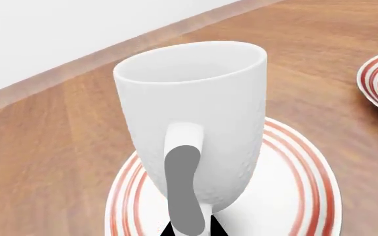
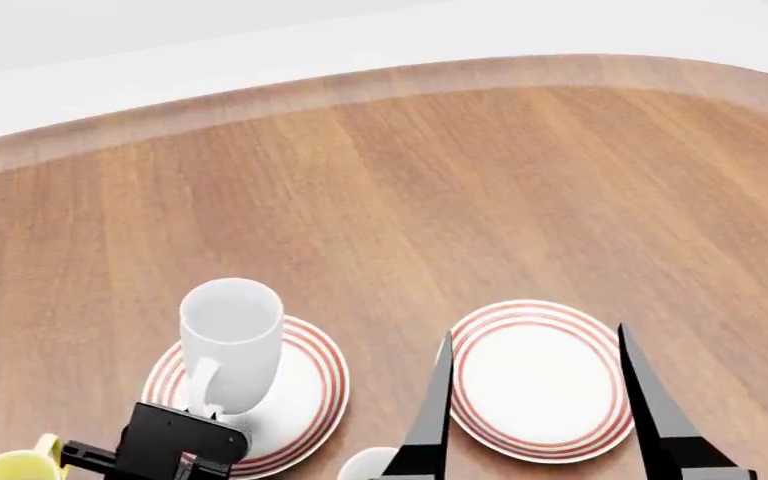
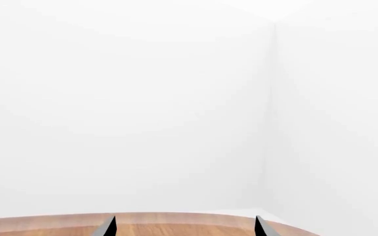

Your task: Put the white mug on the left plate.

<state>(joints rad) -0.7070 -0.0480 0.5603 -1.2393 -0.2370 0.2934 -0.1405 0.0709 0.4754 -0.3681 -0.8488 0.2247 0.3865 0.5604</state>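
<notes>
Head view: white mug over left plate.

We see a wooden table of warm reddish-brown boards, its grain running away from us toward a curved far edge with a paler band along the rim. Beyond it lies a plain white floor or wall surface, without marks. In the right wrist view two bare white walls meet at a faint vertical corner. The light is soft and even, and we make out no hard shadows on the wood.
</notes>
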